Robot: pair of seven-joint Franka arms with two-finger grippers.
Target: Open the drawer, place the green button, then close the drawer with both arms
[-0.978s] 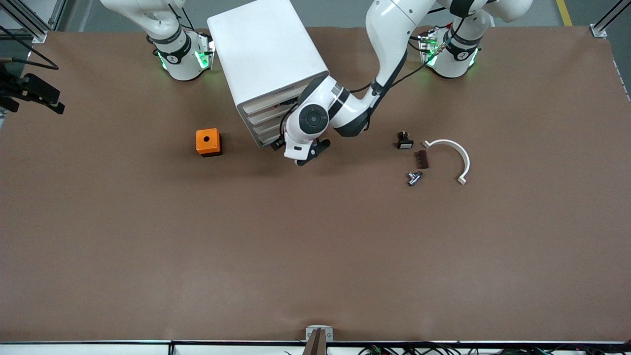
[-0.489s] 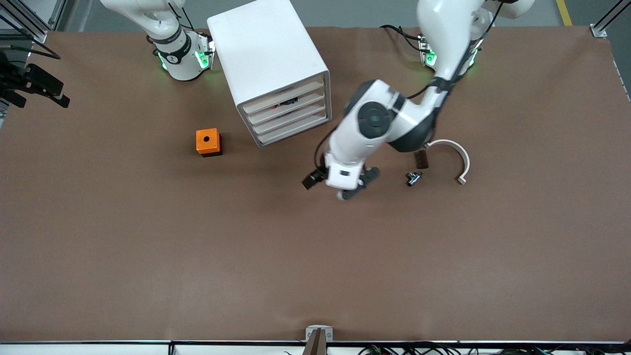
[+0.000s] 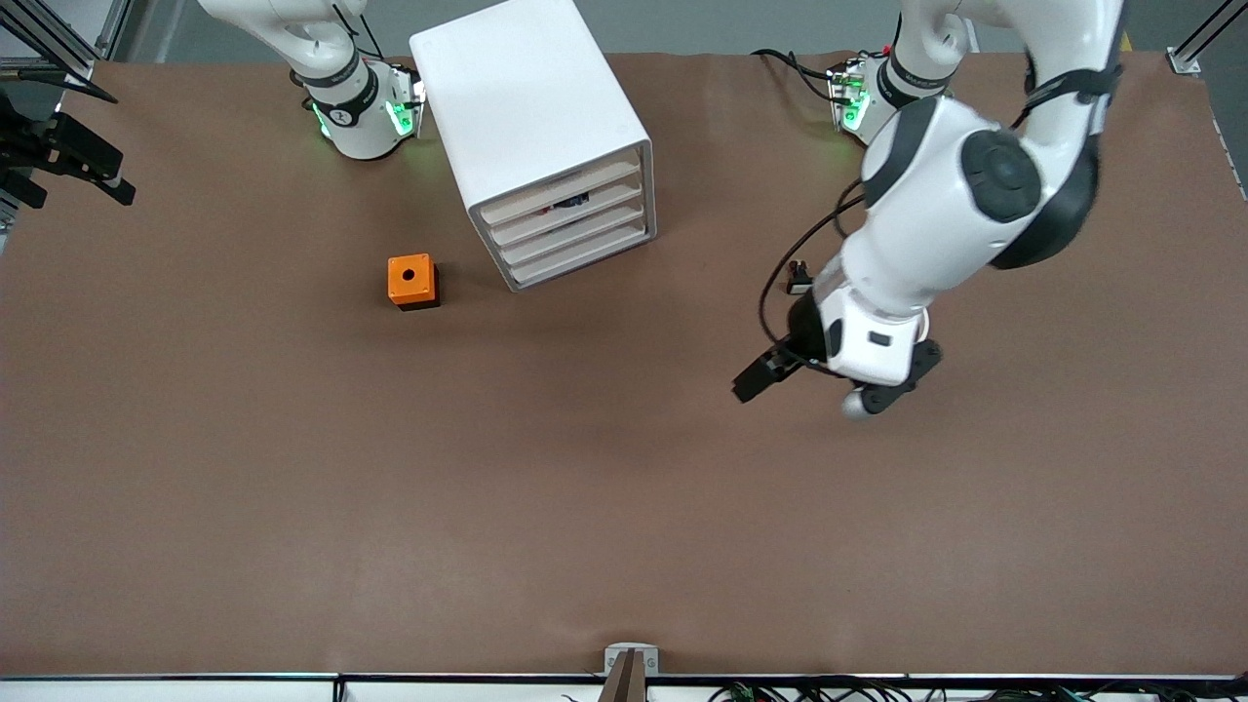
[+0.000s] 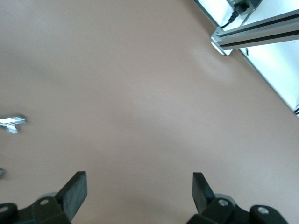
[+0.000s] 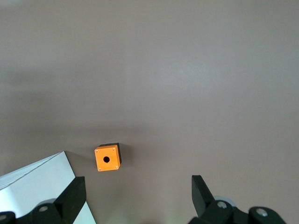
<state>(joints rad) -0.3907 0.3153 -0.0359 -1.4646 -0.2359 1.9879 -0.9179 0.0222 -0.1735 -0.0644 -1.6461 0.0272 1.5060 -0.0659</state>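
The white cabinet (image 3: 526, 107) stands toward the robots' bases, its four drawers all pushed in. The drawer (image 3: 582, 255) is the lowest one and its front sits flush with the others. The front view shows the button. My left gripper (image 3: 892, 382) hangs open over the table toward the left arm's end, away from the cabinet. In the left wrist view the left gripper (image 4: 138, 177) has only bare table between its fingers. My right gripper (image 5: 138, 179) is open and empty, held high over the table, looking down on the cabinet's corner (image 5: 37, 186).
An orange cube with a round hole (image 3: 412, 281) (image 5: 107, 158) sits beside the cabinet toward the right arm's end. A small black button (image 3: 799, 278) peeks out beside the left arm. A small silver part (image 4: 11, 123) lies on the table. A metal frame rail (image 4: 257, 30) marks the table edge.
The left arm has swung away from the cabinet's drawer fronts toward its own end of the table, and now covers the small parts there. The right arm waits unmoved.
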